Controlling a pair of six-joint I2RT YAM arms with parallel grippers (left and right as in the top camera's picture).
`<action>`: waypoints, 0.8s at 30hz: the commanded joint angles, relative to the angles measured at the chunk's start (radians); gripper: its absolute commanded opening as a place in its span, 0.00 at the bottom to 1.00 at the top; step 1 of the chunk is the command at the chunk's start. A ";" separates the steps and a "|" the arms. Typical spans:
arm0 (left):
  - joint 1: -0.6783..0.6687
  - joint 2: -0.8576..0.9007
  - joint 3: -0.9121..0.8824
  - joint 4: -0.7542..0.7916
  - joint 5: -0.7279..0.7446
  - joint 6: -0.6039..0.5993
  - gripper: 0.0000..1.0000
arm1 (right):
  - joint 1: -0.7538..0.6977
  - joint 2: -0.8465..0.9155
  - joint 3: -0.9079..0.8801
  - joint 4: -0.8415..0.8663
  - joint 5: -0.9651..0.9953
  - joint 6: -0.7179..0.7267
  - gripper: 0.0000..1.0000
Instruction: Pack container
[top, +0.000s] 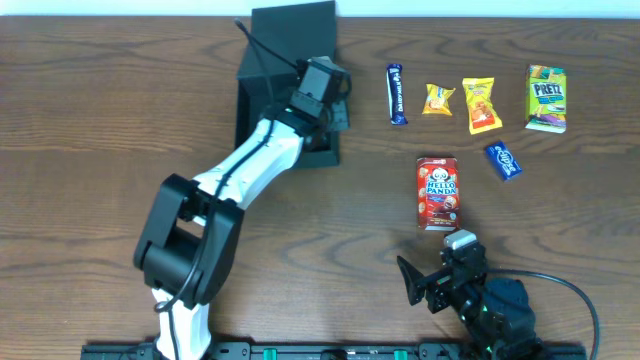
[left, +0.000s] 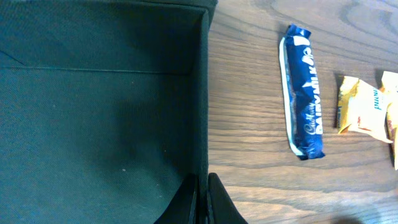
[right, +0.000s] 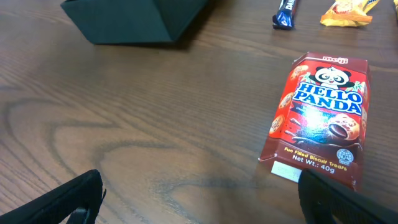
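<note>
Pinching the right-hand wall of the container (top: 255, 95), my left jaws are closed on its rim, one finger inside and one outside. The container sits left of centre on the tabletop (top: 100, 120), toward the far edge, with its mouth facing up. Its long axis runs from the near side to the far side, leaning slightly, and the hinged lid (top: 293, 22) stands open at the far end. Just right of it lies a blue Cadbury Dairy Milk bar (left: 301, 93), roughly parallel to the box wall. Next comes the red Hello Panda box (right: 323, 118), lying flat and face up, ahead of my right jaws, which are spread wide and hold nothing. Farther right are a yellow snack pack (top: 438, 98), a yellow-orange pack (top: 480, 104), a small blue pack (top: 504, 161) and the green Pretz box (top: 546, 97).
</note>
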 joint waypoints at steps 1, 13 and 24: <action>-0.031 0.026 0.040 0.000 -0.045 -0.098 0.06 | 0.012 -0.007 -0.004 0.000 0.010 -0.015 0.99; -0.121 0.027 0.041 -0.071 -0.124 -0.254 0.06 | 0.012 -0.007 -0.004 -0.001 0.010 -0.015 0.99; -0.146 0.027 0.041 -0.175 -0.124 -0.312 0.06 | 0.012 -0.007 -0.004 -0.008 0.010 -0.015 0.99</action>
